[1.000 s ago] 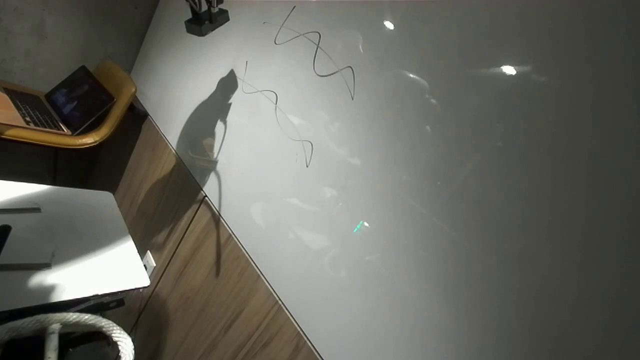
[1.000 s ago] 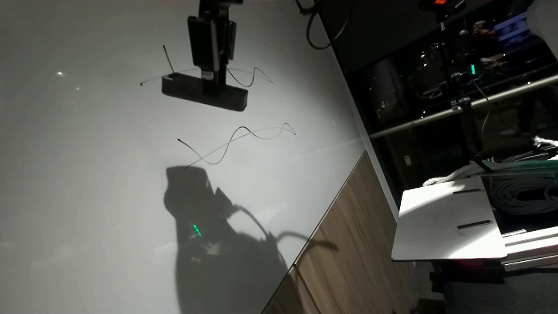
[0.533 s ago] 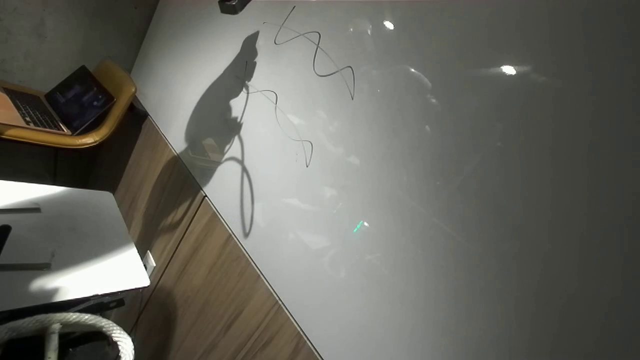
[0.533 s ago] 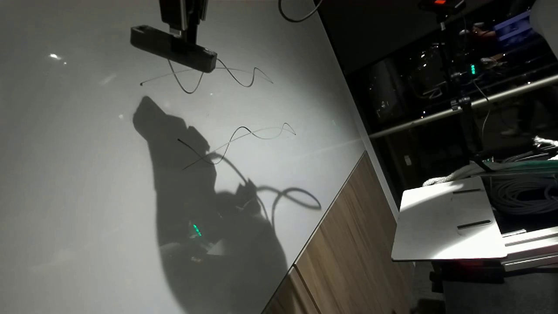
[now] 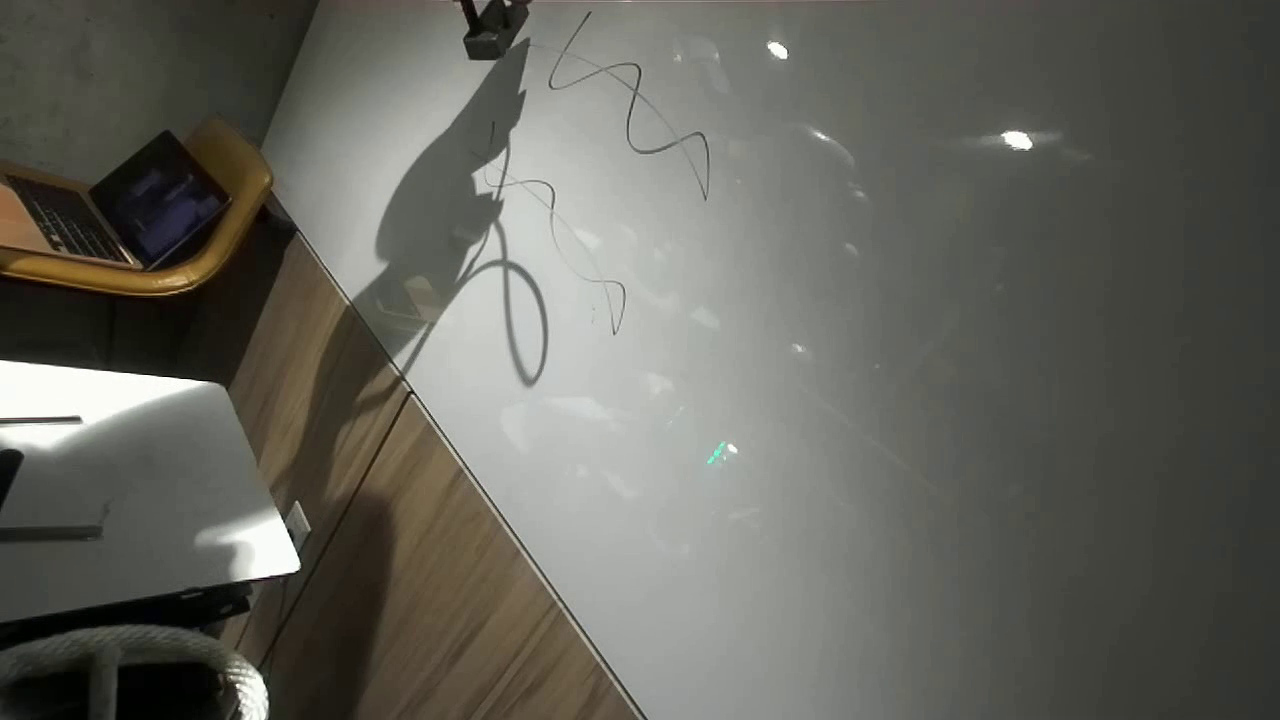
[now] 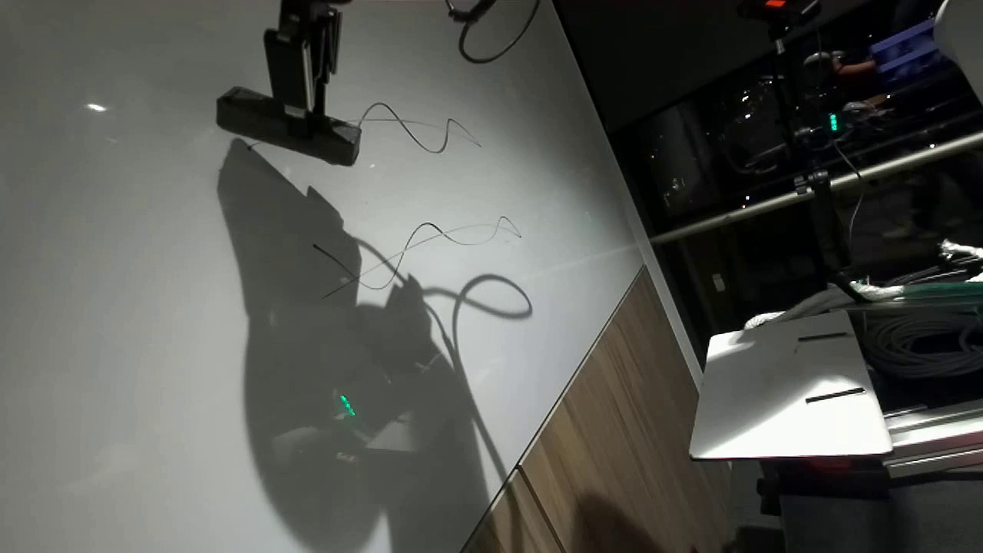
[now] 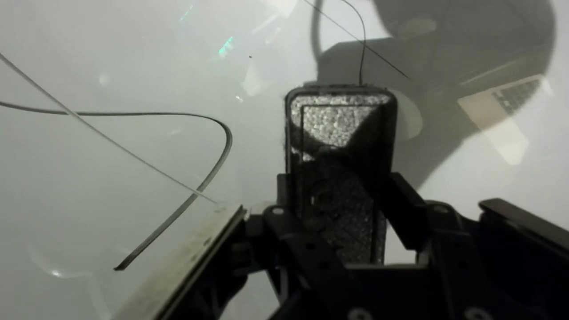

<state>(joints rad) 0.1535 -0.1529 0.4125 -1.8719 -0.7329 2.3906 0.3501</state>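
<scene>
My gripper [image 6: 307, 111] is shut on a dark oblong block like an eraser [image 6: 338, 144]. In the wrist view, the gripper's fingers [image 7: 338, 193] grip the block's sides, and its speckled grey end [image 7: 338, 118] points up the picture. In an exterior view only the block [image 5: 488, 45] and a bit of the fingers show at the top edge. The block is close to the glossy white surface [image 5: 900, 350]; I cannot tell whether it touches. The surface bears two wavy dark marks, each crossed by a thin line. The block partly covers the upper mark [image 6: 430, 150]; the lower mark [image 6: 426, 223] lies below it.
Wood panels [image 5: 480, 600] border the surface. A white board with slots [image 6: 791, 392] stands beyond them. A laptop [image 5: 160, 200] sits on a yellow chair [image 5: 235, 170]. A cable loop [image 6: 499, 54] hangs near the arm. The arm's large shadow [image 6: 307, 346] falls across the surface.
In an exterior view my gripper and block have moved left, first upward, then a little down. The cable loop and arm shadow have shifted with them. The drawn marks look the same.
</scene>
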